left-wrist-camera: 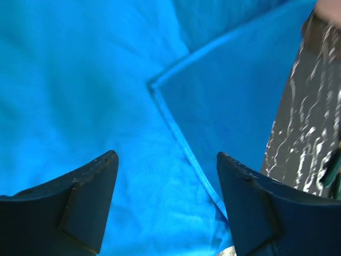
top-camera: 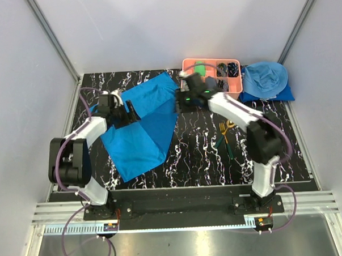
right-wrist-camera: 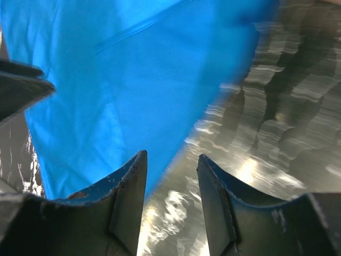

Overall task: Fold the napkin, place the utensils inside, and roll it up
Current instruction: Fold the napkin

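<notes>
The royal-blue napkin (top-camera: 141, 129) lies on the black marbled table, with an upper flap overlapping a lower panel. My left gripper (top-camera: 124, 114) hovers over its left part. In the left wrist view the left gripper (left-wrist-camera: 166, 155) is open, and the napkin (left-wrist-camera: 106, 96) and one of its hems lie flat below the jaws. My right gripper (top-camera: 179, 102) is at the napkin's right edge. Seen from the right wrist, the right gripper (right-wrist-camera: 171, 157) is open and empty, with the napkin (right-wrist-camera: 133, 80) edge by its left finger. The utensils (top-camera: 226, 136), gold heads on dark handles, lie to the right.
A pink compartment tray (top-camera: 186, 65) with small items stands at the back, just behind the right arm. A paler sky-blue heap of cloth (top-camera: 265, 81) lies at the back right. Bare table (top-camera: 195, 155) stretches between napkin and utensils.
</notes>
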You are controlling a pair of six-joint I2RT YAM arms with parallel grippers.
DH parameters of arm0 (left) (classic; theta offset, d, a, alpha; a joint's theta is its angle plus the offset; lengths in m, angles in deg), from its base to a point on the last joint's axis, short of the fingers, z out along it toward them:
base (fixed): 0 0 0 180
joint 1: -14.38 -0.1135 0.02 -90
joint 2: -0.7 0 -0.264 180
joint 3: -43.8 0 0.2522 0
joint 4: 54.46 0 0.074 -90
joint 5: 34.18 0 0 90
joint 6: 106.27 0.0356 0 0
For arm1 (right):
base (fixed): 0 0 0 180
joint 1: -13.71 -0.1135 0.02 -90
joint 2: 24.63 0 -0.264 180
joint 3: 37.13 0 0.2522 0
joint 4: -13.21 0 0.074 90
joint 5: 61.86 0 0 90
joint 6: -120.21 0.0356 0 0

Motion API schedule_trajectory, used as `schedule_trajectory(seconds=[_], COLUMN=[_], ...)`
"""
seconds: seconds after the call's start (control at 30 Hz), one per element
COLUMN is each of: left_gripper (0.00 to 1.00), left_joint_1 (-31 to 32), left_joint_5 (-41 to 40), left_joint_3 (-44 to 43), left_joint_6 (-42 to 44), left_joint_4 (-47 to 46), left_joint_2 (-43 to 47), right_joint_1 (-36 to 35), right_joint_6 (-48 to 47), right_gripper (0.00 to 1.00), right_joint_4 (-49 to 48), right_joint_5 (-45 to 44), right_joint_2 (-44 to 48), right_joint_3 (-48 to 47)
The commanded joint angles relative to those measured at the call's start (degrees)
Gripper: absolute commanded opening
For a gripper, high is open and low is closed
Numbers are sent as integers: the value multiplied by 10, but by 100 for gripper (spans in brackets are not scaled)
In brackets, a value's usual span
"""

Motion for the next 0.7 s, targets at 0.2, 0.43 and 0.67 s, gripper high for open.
schedule_trajectory(seconds=[0.2, 0.43, 0.67], left_gripper=[61, 53, 45], left_joint_1=[86, 122, 127], left_joint_5=[-103, -221, -265], left_joint_3=[-108, -126, -169], left_joint_6=[24, 48, 65], left_joint_4=[-10, 4, 41], left_joint_2=[-130, -156, -195], right_joint_1=[117, 128, 129], right_joint_6=[-11, -6, 1], right_gripper=[54, 56, 56], right_joint_4=[-56, -46, -33], right_joint_5=[-3, 0, 2], right_joint_2=[302, 359, 380], right_joint_3=[249, 301, 321])
